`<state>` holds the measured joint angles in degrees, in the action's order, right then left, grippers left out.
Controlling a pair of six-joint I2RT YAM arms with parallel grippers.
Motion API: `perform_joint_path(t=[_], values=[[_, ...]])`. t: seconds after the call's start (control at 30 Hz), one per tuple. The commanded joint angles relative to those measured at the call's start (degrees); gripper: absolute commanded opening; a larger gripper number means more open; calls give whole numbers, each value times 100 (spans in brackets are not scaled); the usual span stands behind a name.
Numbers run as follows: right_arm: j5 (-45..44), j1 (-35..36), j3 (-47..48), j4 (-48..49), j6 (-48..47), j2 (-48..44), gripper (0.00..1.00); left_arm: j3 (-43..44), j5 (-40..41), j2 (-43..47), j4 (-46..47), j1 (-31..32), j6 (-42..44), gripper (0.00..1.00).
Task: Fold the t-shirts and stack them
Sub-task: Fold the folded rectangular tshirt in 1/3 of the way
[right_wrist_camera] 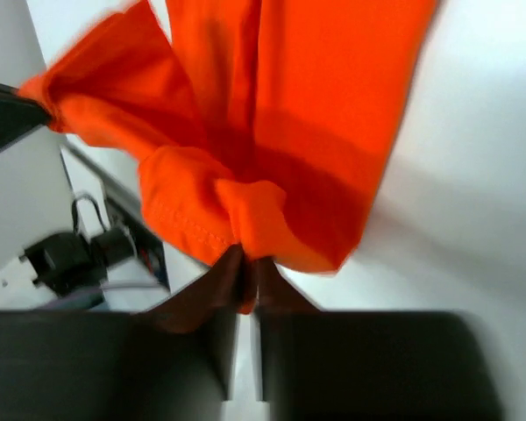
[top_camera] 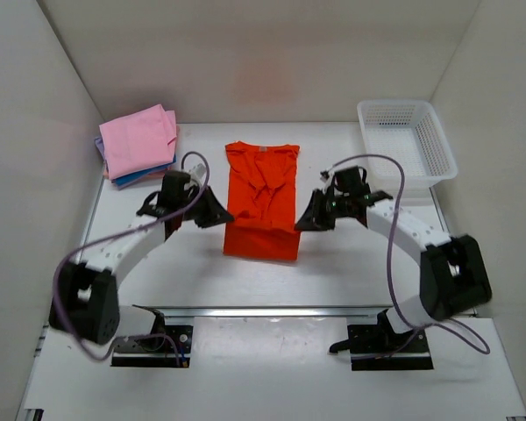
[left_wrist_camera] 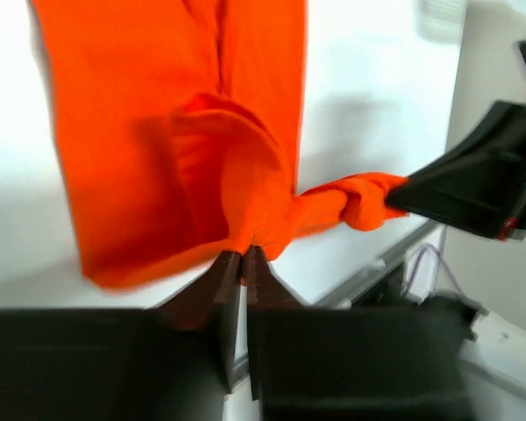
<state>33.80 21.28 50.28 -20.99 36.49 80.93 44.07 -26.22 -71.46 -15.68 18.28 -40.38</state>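
Far-left corner of the counter: a folded stack. The pink t-shirt is on top, the blue t-shirt peeks out under its near edge, and a sliver of the purple t-shirt shows at the left side. All are flat squares lying on each other, apart from both my grippers.

Next over is my left gripper, at the left edge of the orange t-shirt, about halfway down its length. In the left wrist view the jaws are pinched almost together on a bunched fold of orange cloth, so it is clamped on the shirt.

Centre: the orange t-shirt lies lengthwise on the counter with its collar at the far end. Its outline is a narrow rectangle, wrinkled through the middle. The near part looks lifted, with a shadow under the hem. In the wrist views a twisted band of cloth runs from one gripper across to the other, with the rest of the shirt spreading away behind it.

My right gripper is at the shirt's right edge, level with the left one and facing it. In the right wrist view the jaws are squeezed onto a wad of orange cloth with a stitched hem showing just above the tips. Both wrist views are motion-blurred, so I can't tell finer detail.

Far-right corner: the white mesh basket stands upright on the counter, well apart from the shirt and from my right gripper.
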Motion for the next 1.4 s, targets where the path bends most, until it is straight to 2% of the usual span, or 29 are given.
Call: perform_joint_path(t=[0.0,0.03,0.1,0.13,0.17,0.2,0.3,0.33,0.37,0.5,0.63,0.73,0.8,0.9,1.0,1.1,1.2,1.37], values=[[136,-334,1103,-45,-730,1009,15,723,-112,-1235,293,-386,496,24],[231,-465,1298,-19,-818,1370,20,830,-129,-1413,503,-430,513,30],[268,-598,1615,253,-898,1609,30,1023,-173,-1861,906,-632,357,25],[154,-685,1625,471,-907,1698,32,1024,-260,-1941,1335,-685,295,33],[170,-730,1660,543,-950,1725,40,981,-270,-1968,1479,-781,181,42],[171,-783,1652,578,-959,1742,42,1041,-296,-2055,1741,-852,127,47],[118,-818,1363,631,-969,1620,43,946,-340,-2004,1788,-923,214,50],[127,-757,1240,727,-951,1454,44,884,-331,-1977,1866,-958,215,58],[101,-757,1012,815,-872,1383,44,666,-314,-1881,1937,-950,197,59],[136,-564,361,957,-687,1093,45,-160,-376,-1451,1886,-915,144,59],[-215,-204,-342,1080,-310,654,45,-1039,353,-713,1568,-467,233,58],[-445,-19,-763,1360,-20,372,46,-1707,495,-221,1777,-308,-118,58],[-453,16,-949,1632,130,231,45,-1858,564,-123,1911,-343,-224,57],[-358,-167,-924,1922,-36,283,42,-1553,574,-236,1832,-457,82,57],[-129,-413,-740,2379,-151,599,38,-1210,741,-482,2164,-554,381,57],[-111,-554,-257,2241,-361,1090,36,-743,882,-1009,2333,-668,540,55],[91,-651,192,2117,-441,1530,36,-286,522,-1694,2070,-712,671,53],[153,-599,-114,2063,-266,1558,39,-933,503,-1442,2288,-449,251,55]])
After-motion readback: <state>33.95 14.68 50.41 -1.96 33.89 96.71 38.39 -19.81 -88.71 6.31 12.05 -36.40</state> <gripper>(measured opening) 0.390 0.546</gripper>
